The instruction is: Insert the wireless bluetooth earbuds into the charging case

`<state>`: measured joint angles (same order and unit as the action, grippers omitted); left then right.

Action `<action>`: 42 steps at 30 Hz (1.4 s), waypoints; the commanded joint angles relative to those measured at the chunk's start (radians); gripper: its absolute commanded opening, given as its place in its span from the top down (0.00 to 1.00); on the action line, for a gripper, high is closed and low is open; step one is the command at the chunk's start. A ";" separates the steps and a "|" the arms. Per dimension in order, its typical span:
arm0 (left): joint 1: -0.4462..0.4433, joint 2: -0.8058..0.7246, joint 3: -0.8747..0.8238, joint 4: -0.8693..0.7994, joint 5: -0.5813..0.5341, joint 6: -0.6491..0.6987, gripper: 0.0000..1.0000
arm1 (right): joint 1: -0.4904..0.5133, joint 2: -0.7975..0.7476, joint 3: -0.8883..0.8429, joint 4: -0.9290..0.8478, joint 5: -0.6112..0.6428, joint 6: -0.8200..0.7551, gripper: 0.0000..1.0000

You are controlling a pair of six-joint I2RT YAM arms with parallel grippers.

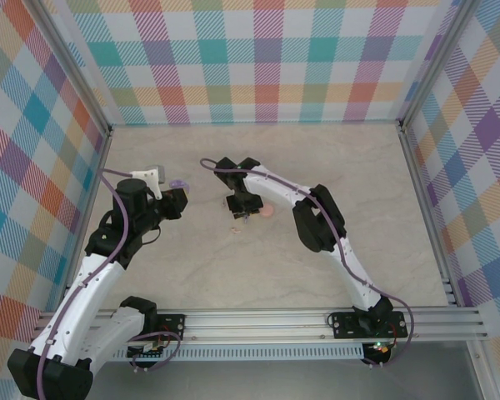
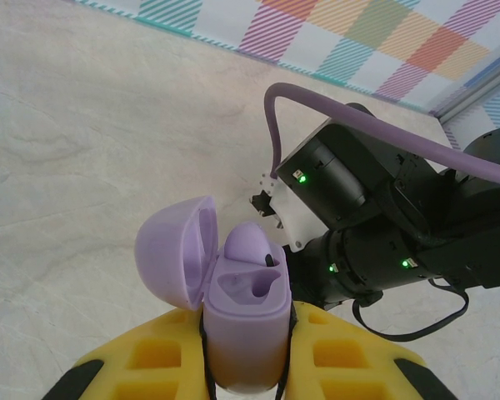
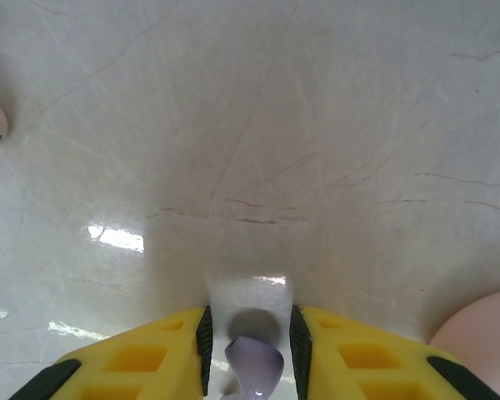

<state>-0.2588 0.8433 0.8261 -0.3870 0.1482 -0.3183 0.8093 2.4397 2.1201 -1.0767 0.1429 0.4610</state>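
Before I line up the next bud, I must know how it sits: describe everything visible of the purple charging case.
The purple charging case is smooth lilac plastic: a rounded body with a hinged lid swung open leftward in the left wrist view. It stands upright, clamped on both sides by the yellow fingers of the left gripper. One socket holds a purple earbud; the nearer socket is empty.

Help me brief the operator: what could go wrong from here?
The purple earbud lies loose between the fingers of the right gripper; it may twist or squirt out on closing. The purple charging case in the left gripper has one free socket beside a seated earbud; a crooked bud may jam.
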 commanded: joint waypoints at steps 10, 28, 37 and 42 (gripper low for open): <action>0.015 -0.009 -0.015 0.037 0.013 0.005 1.00 | 0.022 0.039 0.006 -0.087 0.038 0.019 0.70; 0.015 -0.009 -0.015 0.044 0.016 0.004 1.00 | 0.022 -0.002 0.010 -0.103 0.034 0.007 0.66; 0.015 -0.009 -0.016 0.047 0.017 0.003 1.00 | 0.027 -0.013 0.006 -0.111 0.022 0.021 0.68; 0.015 -0.010 -0.018 0.046 0.019 0.005 1.00 | 0.030 -0.016 0.006 -0.114 0.020 0.024 0.68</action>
<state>-0.2588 0.8429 0.8207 -0.3824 0.1482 -0.3183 0.8257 2.4397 2.1231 -1.0943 0.1829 0.4652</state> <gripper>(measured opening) 0.194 0.321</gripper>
